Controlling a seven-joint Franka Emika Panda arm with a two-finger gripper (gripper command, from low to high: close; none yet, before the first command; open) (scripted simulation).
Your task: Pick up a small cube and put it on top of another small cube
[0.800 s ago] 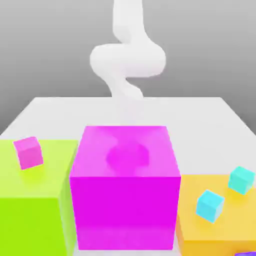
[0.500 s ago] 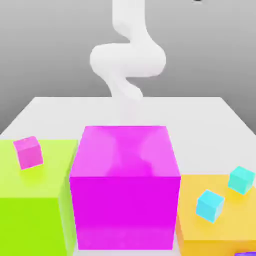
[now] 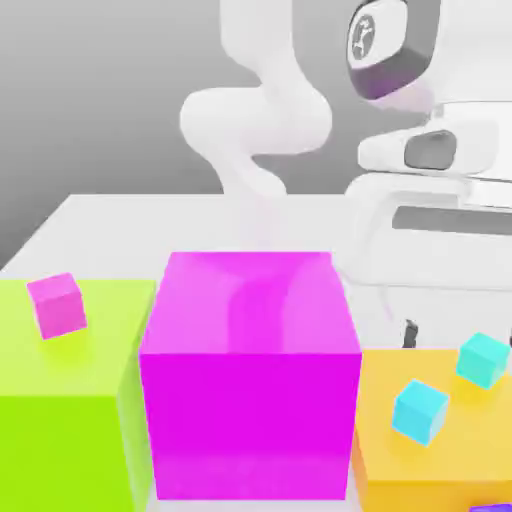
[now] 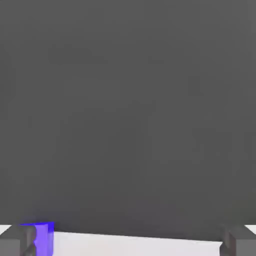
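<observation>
Hanging over the orange block (image 3: pixel 400 470) at the exterior view's right, white arm (image 3: pixel 255 120) and hand, tool (image 4: pixel 128 242) with fingers (image 4: pixel 239 241) spread wide apart, nothing between them. Indigo small cube (image 4: pixel 44 239) seen just beside one finger in the hand view; also at the near right corner (image 3: pixel 495 507). Two cyan cubes (image 3: pixel 419 410) on orange block. Pink cube (image 3: pixel 56 304) on green block (image 3: pixel 60 410). Magenta block (image 3: pixel 250 370) centred on bench (image 3: pixel 110 225).

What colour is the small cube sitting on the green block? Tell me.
Pink; the small cube on the green block shows best in the exterior view.
</observation>
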